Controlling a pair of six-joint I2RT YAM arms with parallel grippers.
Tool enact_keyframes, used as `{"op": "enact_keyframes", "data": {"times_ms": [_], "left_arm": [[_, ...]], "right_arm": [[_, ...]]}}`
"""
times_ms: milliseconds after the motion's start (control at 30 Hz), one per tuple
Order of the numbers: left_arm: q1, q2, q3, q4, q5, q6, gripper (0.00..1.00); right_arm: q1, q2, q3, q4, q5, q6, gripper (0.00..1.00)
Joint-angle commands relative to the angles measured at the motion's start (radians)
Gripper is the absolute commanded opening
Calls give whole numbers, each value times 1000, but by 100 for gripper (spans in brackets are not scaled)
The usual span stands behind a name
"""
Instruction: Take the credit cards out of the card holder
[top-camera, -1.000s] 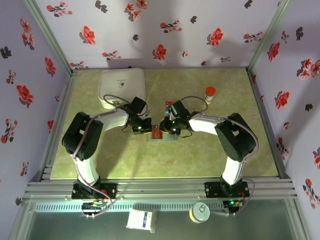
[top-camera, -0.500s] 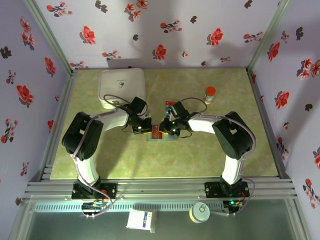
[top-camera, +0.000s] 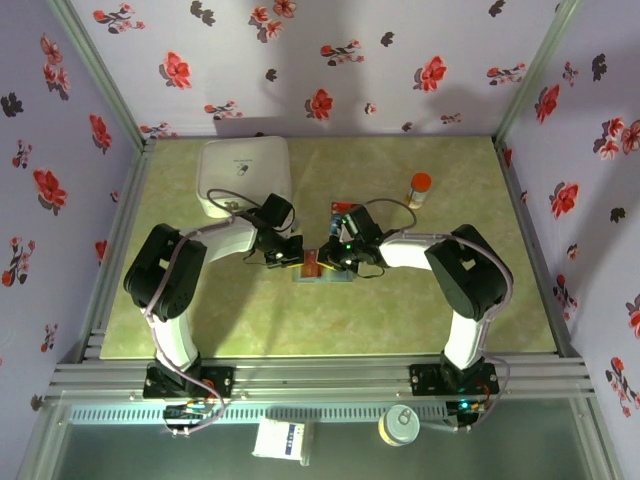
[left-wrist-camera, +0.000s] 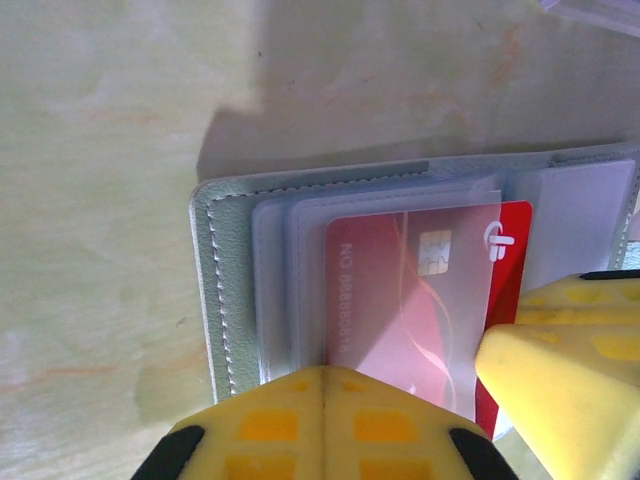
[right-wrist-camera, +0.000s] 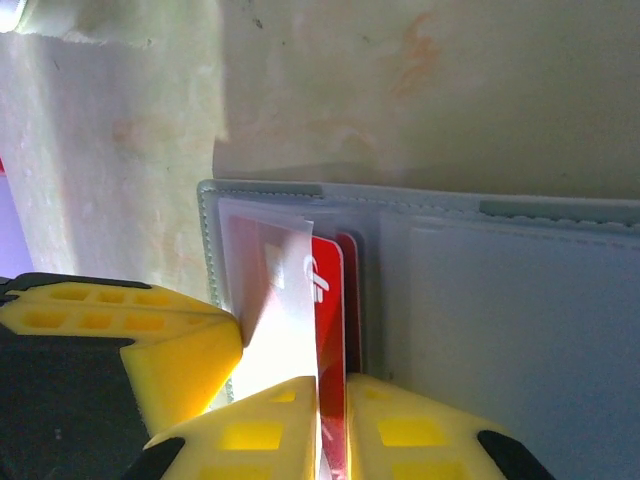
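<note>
Left wrist view: the left claw (left-wrist-camera: 322, 385), pressed together, rests on the edge of the open card holder (left-wrist-camera: 215, 280), which lies flat on the worktop (left-wrist-camera: 100, 200). A red card (left-wrist-camera: 400, 300) pokes rightward out of its clear sleeve. Right wrist view: the right claw (right-wrist-camera: 335, 400) is closing on that card's edge. The sleeve flap may get caught in the pinch too, so pulling could drag the holder along or let the card slip.

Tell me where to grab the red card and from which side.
Grip the red card by the bare edge strip sticking out of its clear sleeve, one jaw on each face. Come from the card holder's middle fold: the sleeve opens that way, and plastic covers the rest.
</note>
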Motion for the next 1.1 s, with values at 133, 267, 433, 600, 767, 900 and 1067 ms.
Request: {"op": "enact_keyframes", "data": {"times_ms": [133,267,433,600,767,900,1067], "left_arm": [[-6,1,-6,-37,-29,21,0],[-6,0,-9,-39,-32,22,0],[-6,-5,-12,-42,-34,22,0],[-4,-5,-17,-42,-36,23,0],[-4,-11,-21,-42,-36,22,0],[-1,-19,-21,-45,-35,24,0],[3,-65,-24,-47,-33,16,0]], "right_arm": [[-12,-55,-34,38,-4,17,12],[-27,-73,-58,28,15,11,11],[-45,-91,-85,25,17,12,11],[-57,-112,-97,8,20,3,11],[-62,-162,-83,-78,49,-40,10],[-62,-196,-48,-191,87,-101,10],[-63,-237,41,-375,154,-232,10]]}}
